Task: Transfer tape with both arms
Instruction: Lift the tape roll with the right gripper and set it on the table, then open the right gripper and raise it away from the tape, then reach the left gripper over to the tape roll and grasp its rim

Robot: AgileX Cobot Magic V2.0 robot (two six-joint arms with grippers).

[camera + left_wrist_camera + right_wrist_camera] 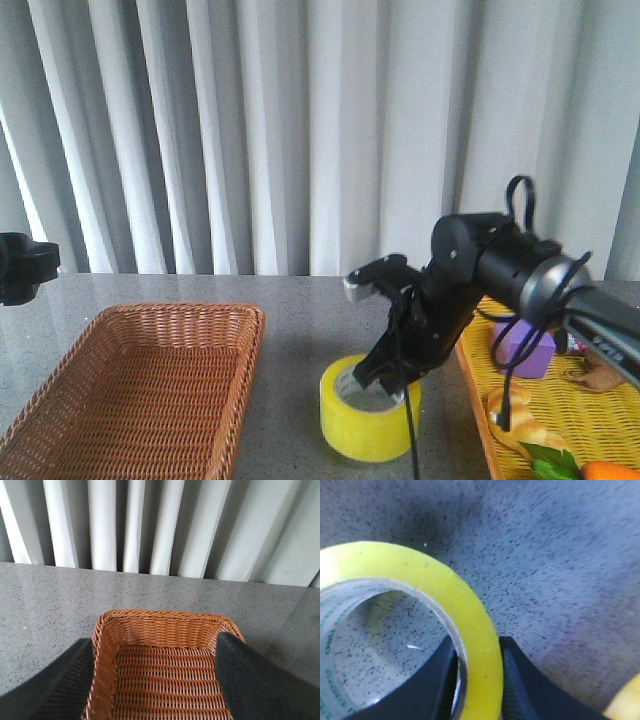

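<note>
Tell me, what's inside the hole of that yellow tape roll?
Through the tape you see bare speckled table and one of the right gripper's fingers reaching inside; the other sits outside the wall. The lower part of the hole runs out of view.

Right arm (480, 262): black, rounded joints, a silver-grey collar beside the yellow tray (560, 420). Loose black cables (517, 200) are looped above and below it. Black fingers (525, 685) are seen.

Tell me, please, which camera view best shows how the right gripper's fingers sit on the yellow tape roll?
The right wrist view: one finger sits inside the yellow tape roll, one outside. The front view shows the right gripper reaching into it. The left wrist view lacks it.
</note>
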